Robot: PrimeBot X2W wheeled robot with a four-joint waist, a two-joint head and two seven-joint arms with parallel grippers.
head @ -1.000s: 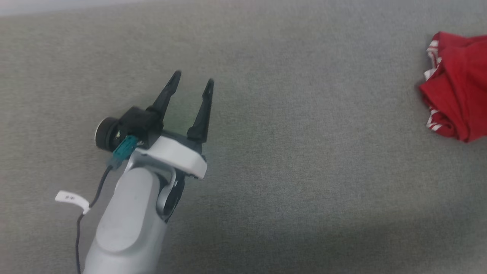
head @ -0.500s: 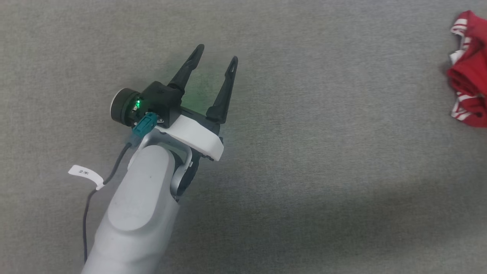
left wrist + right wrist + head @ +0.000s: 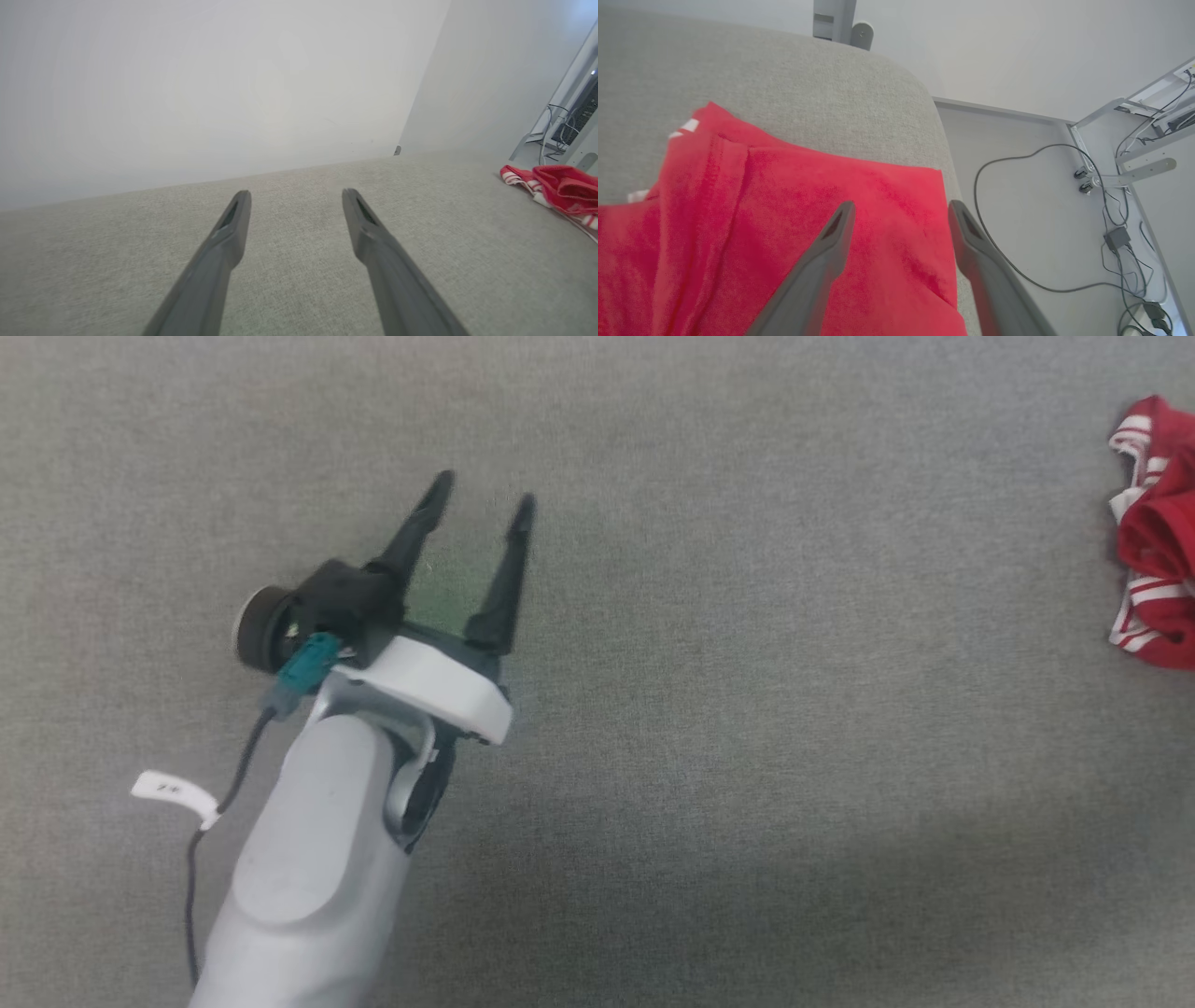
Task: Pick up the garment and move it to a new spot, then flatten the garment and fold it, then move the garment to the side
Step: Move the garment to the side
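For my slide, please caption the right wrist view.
Open right gripper over the red garment, near the rounded corner of the grey surface.

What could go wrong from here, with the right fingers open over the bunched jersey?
1. The garment lies at the grey surface's rounded edge; a nudge from the right gripper could slide it onto the floor.
2. It is bunched in folds, so the fingers may pinch several layers, which would hamper flattening.
3. The left gripper sits open over bare surface, far from the garment, so any help from it is likely a long reach.
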